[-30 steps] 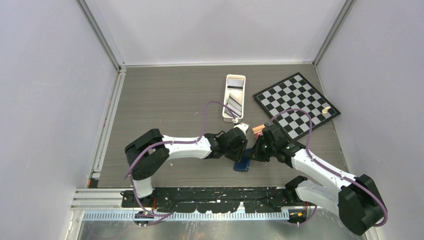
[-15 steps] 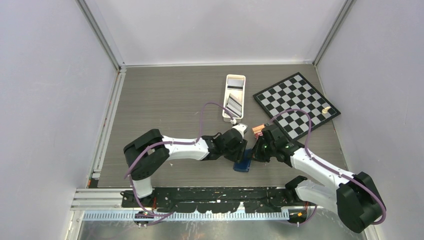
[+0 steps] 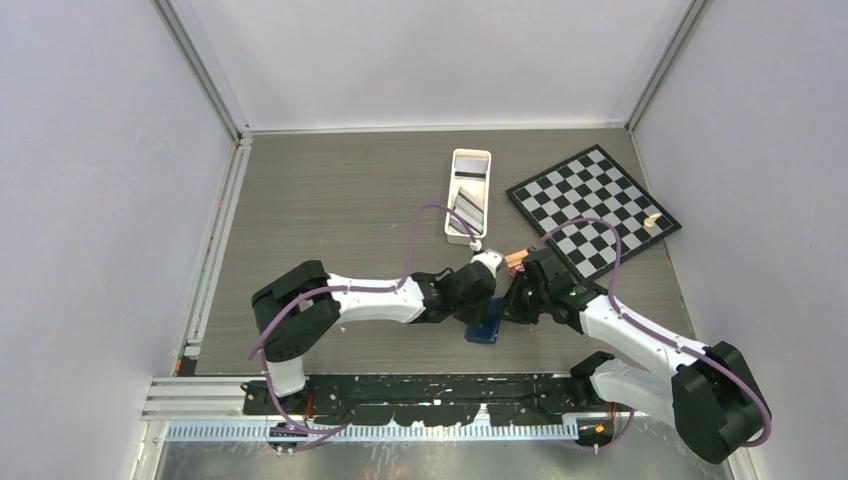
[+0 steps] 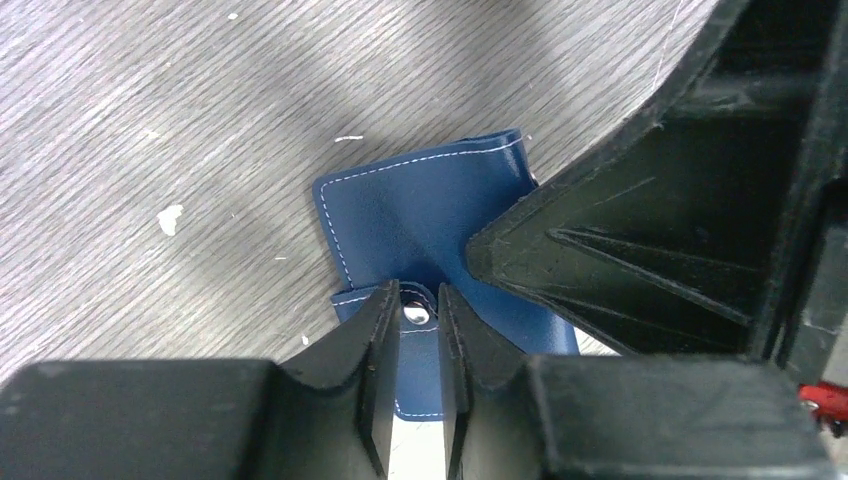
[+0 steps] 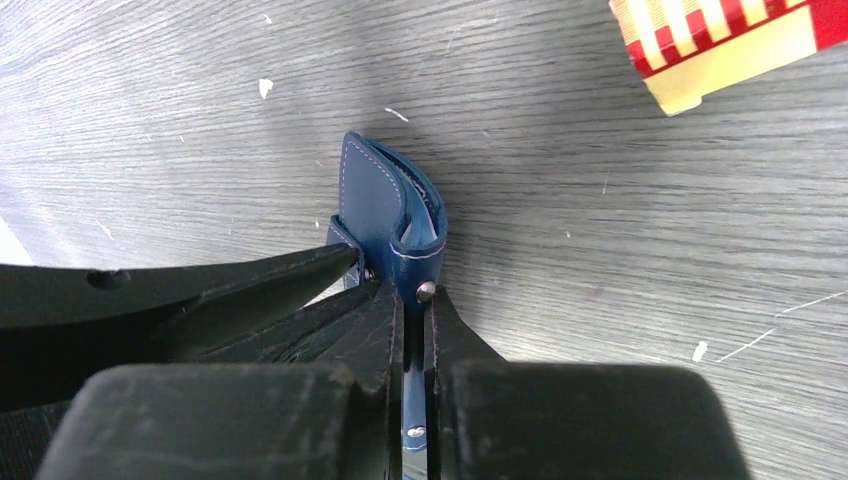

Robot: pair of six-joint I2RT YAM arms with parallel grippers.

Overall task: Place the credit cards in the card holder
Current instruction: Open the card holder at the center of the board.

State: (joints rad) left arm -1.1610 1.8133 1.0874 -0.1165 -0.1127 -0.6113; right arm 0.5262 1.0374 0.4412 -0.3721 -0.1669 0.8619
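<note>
The navy blue card holder [image 3: 486, 329] stands partly unfolded on the table between both grippers. My right gripper [image 5: 412, 295] is shut on its near edge, just behind a metal snap, and the light blue inside [image 5: 420, 222] shows. My left gripper [image 4: 418, 312] has its fingers drawn in against the two sides of the clasp tab [image 4: 420, 345], with the snap at their tips. The right gripper's black finger [image 4: 650, 240] crosses the holder [image 4: 410, 215] in the left wrist view. The credit cards [image 3: 466, 207] lie in the white tray [image 3: 470, 158] farther back.
A red-orange banded pack [image 3: 516, 262] [image 5: 730, 40] lies just behind the right gripper. A chessboard [image 3: 594, 207] sits at the back right with one small pale piece [image 3: 652, 220] on it. Grey walls enclose the table on three sides.
The left gripper's jaws narrowed around the clasp tab. The right gripper kept its hold on the card holder.
</note>
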